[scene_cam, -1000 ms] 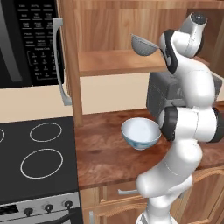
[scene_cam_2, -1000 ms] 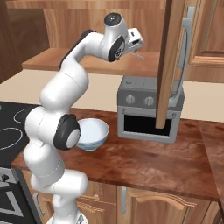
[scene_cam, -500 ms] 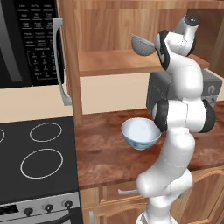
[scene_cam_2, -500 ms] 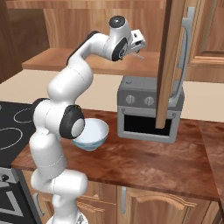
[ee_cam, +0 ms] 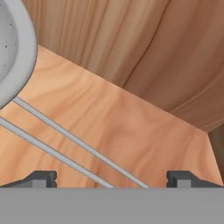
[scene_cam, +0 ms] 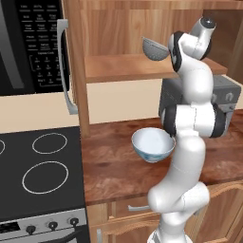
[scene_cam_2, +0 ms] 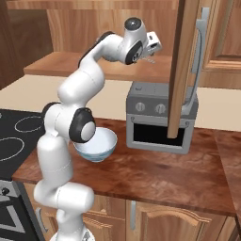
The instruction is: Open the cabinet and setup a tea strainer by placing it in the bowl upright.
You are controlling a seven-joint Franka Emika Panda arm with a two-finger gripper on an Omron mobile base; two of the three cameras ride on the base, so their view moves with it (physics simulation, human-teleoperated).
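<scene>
Nearest, the bowl [scene_cam: 153, 144] sits upright on the desk [scene_cam_2: 155, 174] toward its front edge, just beside the arm's base and to the left of the toaster oven [scene_cam_2: 160, 117], ready to receive the strainer. Above, the cabinet [scene_cam_2: 186, 66] stands with its door swung out, leaving the shelf [scene_cam: 137, 67] reachable. On that shelf, toward its back, rests the tea strainer [scene_cam: 154, 49], basket away from the hand and thin wire handle [ee_cam: 65, 144] running back toward the end effector [ee_cam: 111, 178]. The end effector is spread wide, its tips either side of the handle, probably lining up for a pinch; nothing is held yet.
</scene>
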